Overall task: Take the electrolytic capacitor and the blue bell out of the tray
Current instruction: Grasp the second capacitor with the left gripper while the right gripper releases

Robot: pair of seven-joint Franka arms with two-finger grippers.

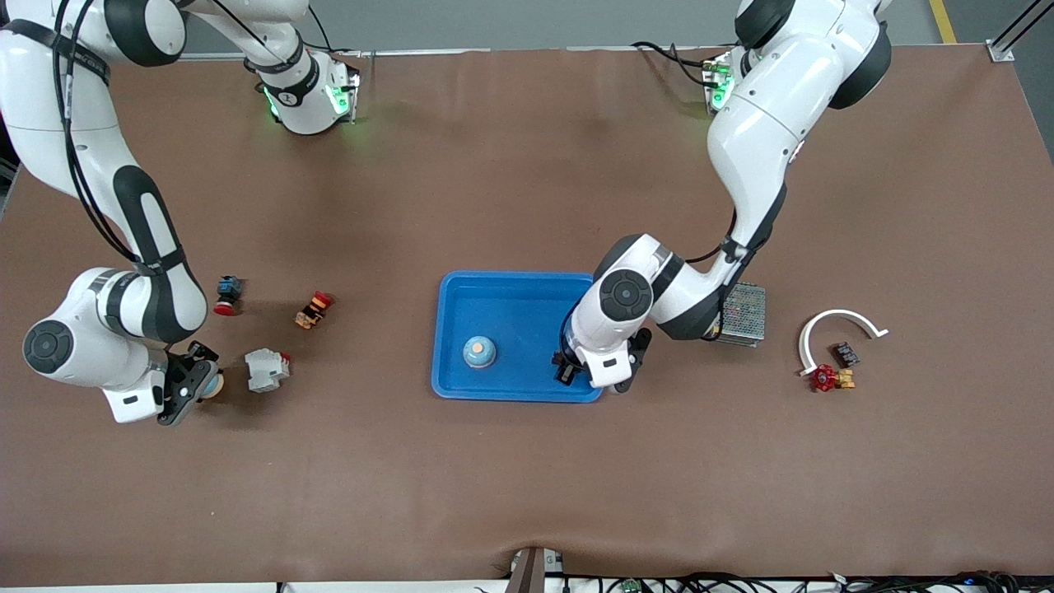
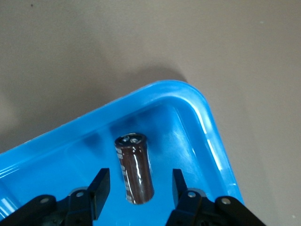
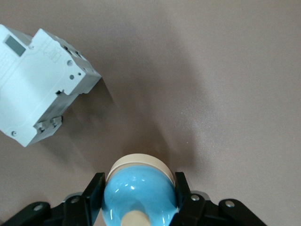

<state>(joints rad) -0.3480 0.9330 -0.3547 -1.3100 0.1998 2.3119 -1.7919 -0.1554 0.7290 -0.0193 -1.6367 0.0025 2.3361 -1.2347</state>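
Note:
A dark brown capacitor [image 2: 135, 167] lies on the floor of the blue tray [image 1: 449, 288], in the corner toward the left arm's end and nearest the front camera. My left gripper [image 1: 566, 368] hangs low over it, open; its fingers [image 2: 101, 188] flank the capacitor with a gap on each side. A blue bell [image 1: 478, 352] stands in the tray away from it, toward the right arm's end. At the right arm's end of the table, my right gripper [image 1: 191, 380] is shut on a second blue bell [image 3: 138, 193] with a cream base, low at the table.
A white circuit breaker [image 1: 266, 369] lies right beside the held bell. Two small switches [image 1: 227, 295] [image 1: 314, 310] sit farther from the camera. Past the tray are a metal mesh box [image 1: 743, 313], a white curved piece [image 1: 832, 321] and a red valve [image 1: 827, 379].

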